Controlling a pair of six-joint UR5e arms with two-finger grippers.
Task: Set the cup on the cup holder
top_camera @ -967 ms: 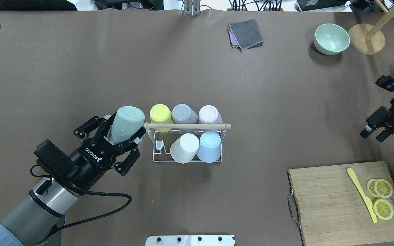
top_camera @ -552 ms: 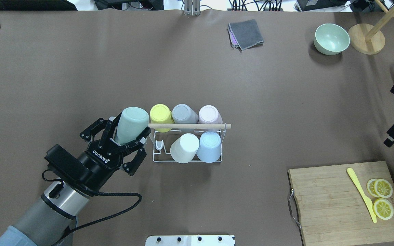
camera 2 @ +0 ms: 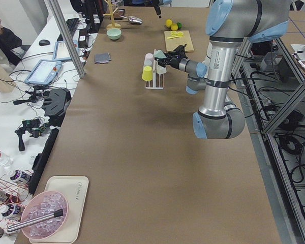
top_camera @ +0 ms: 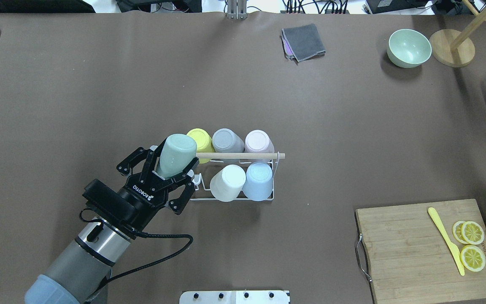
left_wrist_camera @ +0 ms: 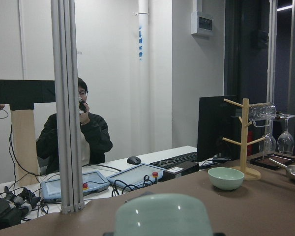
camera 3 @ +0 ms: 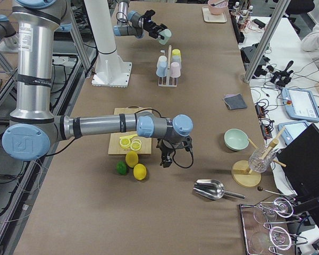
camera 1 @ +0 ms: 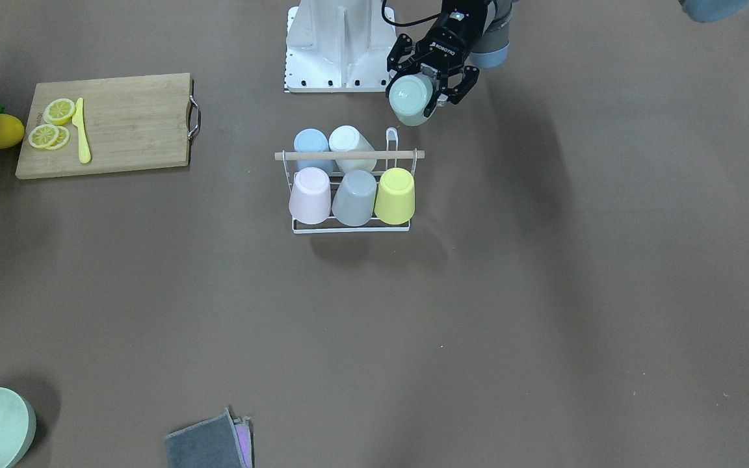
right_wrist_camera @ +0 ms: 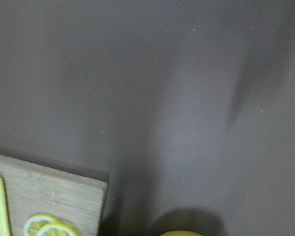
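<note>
The left arm reaches in low from the robot's side, its forearm slanting forward and toward the middle of the bench. The left hand point(top_camera: 174, 164) is closed on the sides of a mint green cup point(top_camera: 177, 153). The cup is tilted, with its base pointing up and away and its mouth toward the palm. It hangs off the bench at the left end of the cup holder point(camera 1: 348, 230), by my judgement a little short of the one bare peg point(camera 1: 391, 138) in the near row. Beside that peg, a white cup point(top_camera: 227, 182) and a blue cup point(top_camera: 259, 180) sit upside down. Past the wooden rod point(top_camera: 243, 156), a yellow cup point(top_camera: 203, 139), a grey cup point(top_camera: 226, 140) and a pink cup point(top_camera: 259, 141) fill the far row.

So five places are taken and one is left. What is left is to bring the cup over the peg, lower it and let go.

The right hand point(camera 3: 165, 159) is well apart, by the lemons; whether it is open I cannot tell.
</note>
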